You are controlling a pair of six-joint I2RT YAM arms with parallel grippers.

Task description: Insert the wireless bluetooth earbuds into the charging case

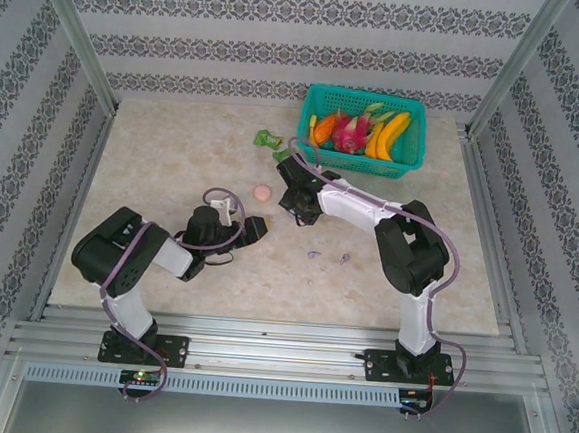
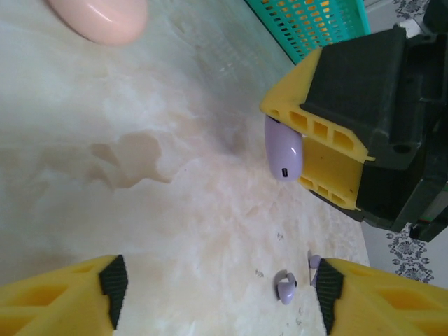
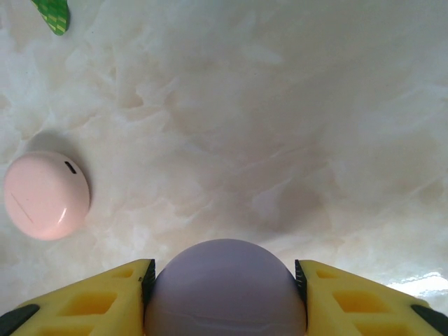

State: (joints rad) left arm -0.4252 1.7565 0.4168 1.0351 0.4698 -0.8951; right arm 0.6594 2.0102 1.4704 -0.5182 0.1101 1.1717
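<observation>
The purple charging case (image 3: pixel 225 297), bottom centre of your right wrist frame, is grasped by your right claw (image 3: pixel 225 280), while your left claw (image 2: pixel 220 287) is released, a purple earbud (image 2: pixel 285 288) lying on the tabletop (image 2: pixel 175 210) at lower right.

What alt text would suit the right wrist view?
The right gripper clamps a round purple case between its yellow fingers at bottom centre. A pink case lies on the marbled table at left, a green wrapper at top left.

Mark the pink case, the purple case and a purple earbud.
pink case (image 3: pixel 47 196), right wrist view, centre of shell.
purple case (image 3: pixel 225 287), right wrist view, domed top.
purple earbud (image 2: pixel 285 290), left wrist view, its body.
</observation>
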